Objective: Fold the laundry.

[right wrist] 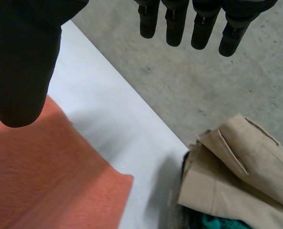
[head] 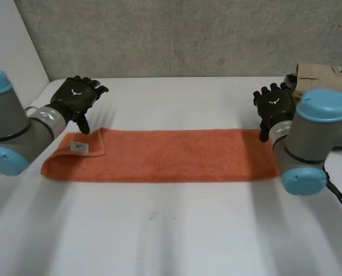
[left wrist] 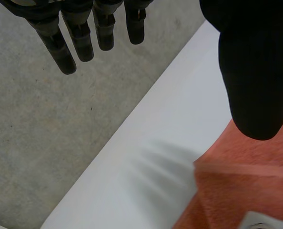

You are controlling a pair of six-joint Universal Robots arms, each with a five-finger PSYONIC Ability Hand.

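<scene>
White table [head: 171, 230], backed by a grey wall [head: 188, 34] along its far edge.

Orange terry towel [head: 171, 155]: lies flat across the middle of the table as one long, narrow strip, running from the robot's left to its right. Looks doubled lengthwise, with an even nap and straight long edges. Squared off at the right end, with a clean corner [right wrist: 129, 179] resting on the table. At the left end, a small flap turned back on top of the strip, with a raised woven band [left wrist: 246, 169] running along the edge there.

Left arm [head: 15, 123] and right arm [head: 315, 138], one at each end of the towel.

Beige garment [head: 323, 77], folded, at the far right corner of the table, well apart from the towel; a bit of teal cloth [right wrist: 217, 223] peeking out under it.

Left hand [head: 76, 99]: hovers over the far corner of the towel's left end, fingers [left wrist: 60, 47] straight and spread, grasping nothing, thumb [left wrist: 253, 81] pointing down over the towel's edge; contact not discernible.

Right hand [head: 274, 103]: above the far corner of the right end, likewise released, fingers [right wrist: 172, 24] straight, thumb [right wrist: 22, 71] over the orange cloth, nothing held.

White label [head: 79, 147], small and square, on the turned-back flap.
</scene>
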